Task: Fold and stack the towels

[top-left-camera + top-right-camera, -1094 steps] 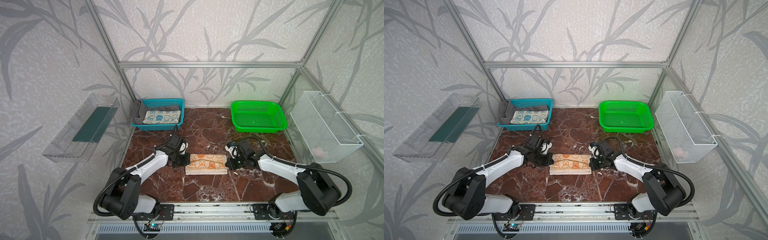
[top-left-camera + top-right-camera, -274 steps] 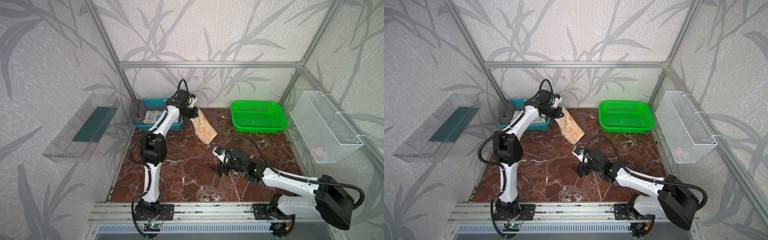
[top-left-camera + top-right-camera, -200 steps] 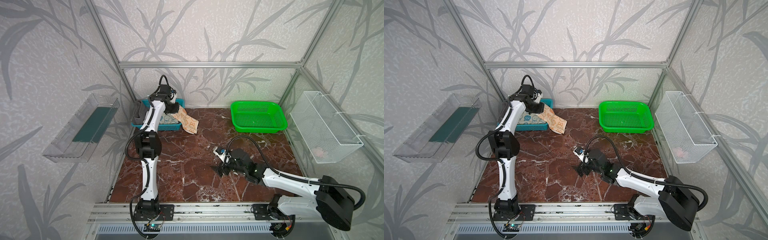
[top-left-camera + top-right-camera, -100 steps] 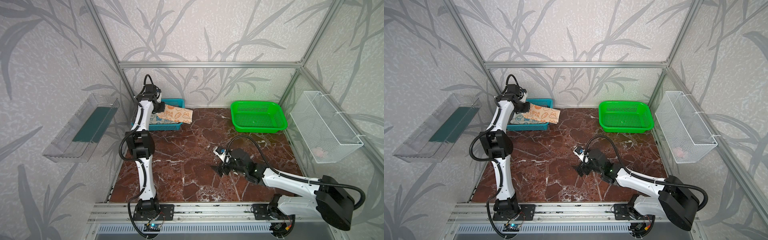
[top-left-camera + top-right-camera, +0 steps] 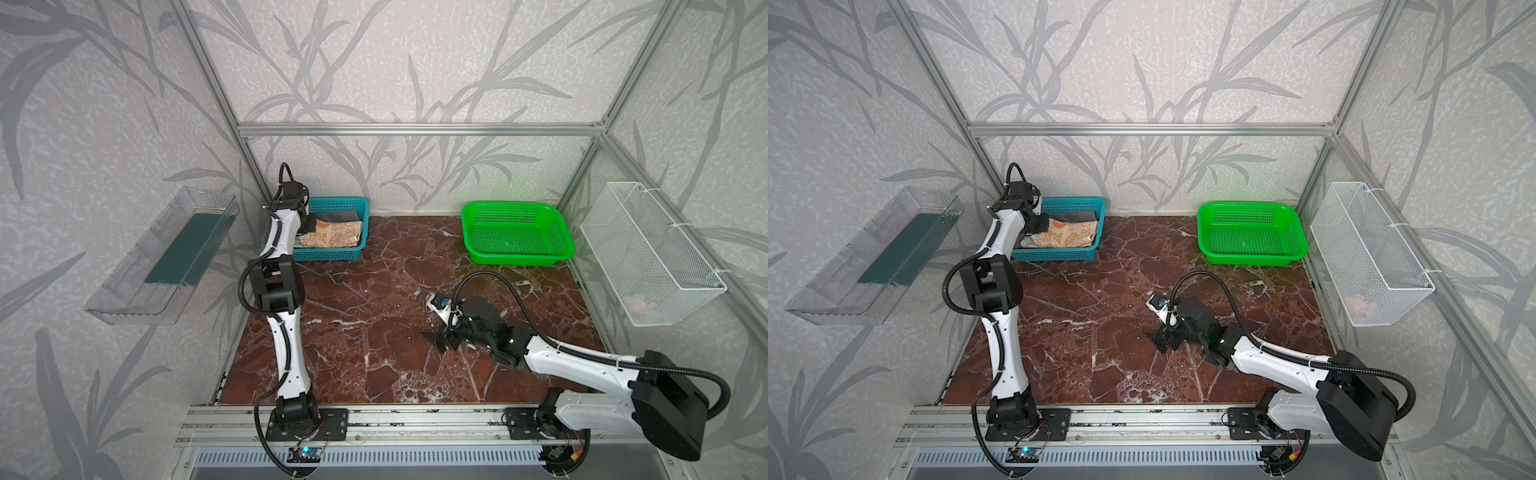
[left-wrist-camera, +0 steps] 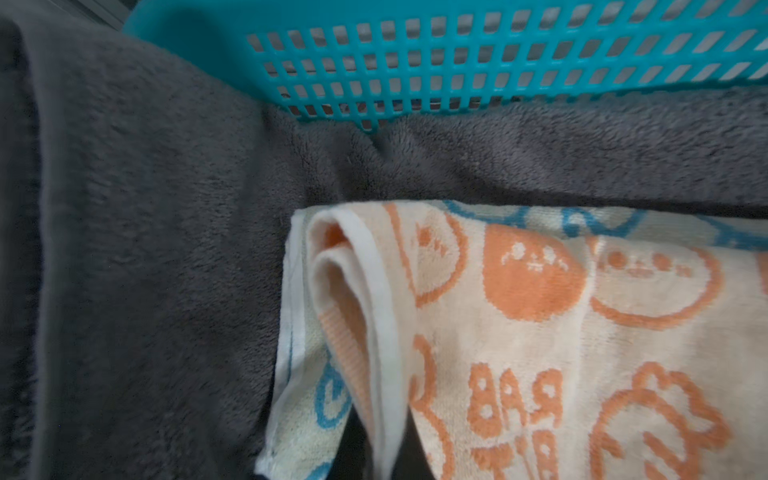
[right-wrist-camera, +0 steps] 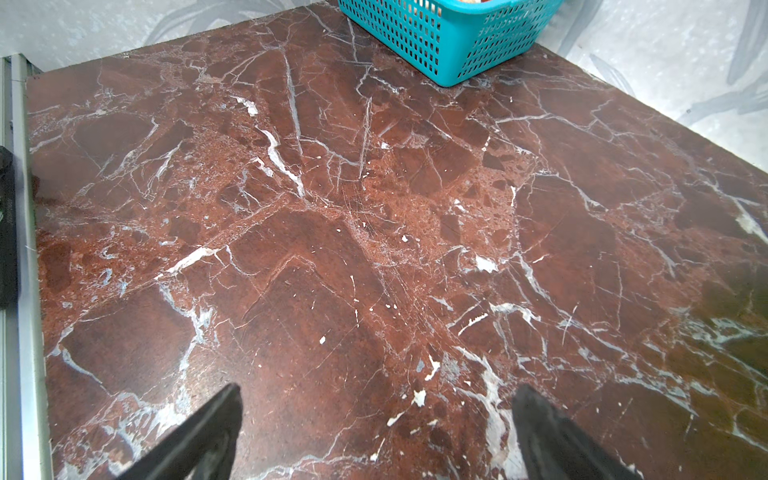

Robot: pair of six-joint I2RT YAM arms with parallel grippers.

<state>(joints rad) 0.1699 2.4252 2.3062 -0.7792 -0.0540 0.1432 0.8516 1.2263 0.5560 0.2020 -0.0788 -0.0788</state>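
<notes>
The job looks almost done: the folded orange towel (image 5: 332, 237) lies on the blue-print towel (image 6: 332, 399) and grey towel (image 6: 145, 249) in the blue basket (image 5: 353, 203), the left gripper (image 5: 309, 225) pinches its corner and must only let go, and the right gripper (image 7: 378, 395) waits wide open, empty.

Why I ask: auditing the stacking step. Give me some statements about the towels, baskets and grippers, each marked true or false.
The orange towel lies in the blue basket. True.
The green basket holds a towel. False: no towel is in it.
The right gripper is open over the table. True.
The grey towel lies on top of the orange towel. False: it lies underneath.
The left gripper is open. False: it is shut on the orange towel's edge.
</notes>
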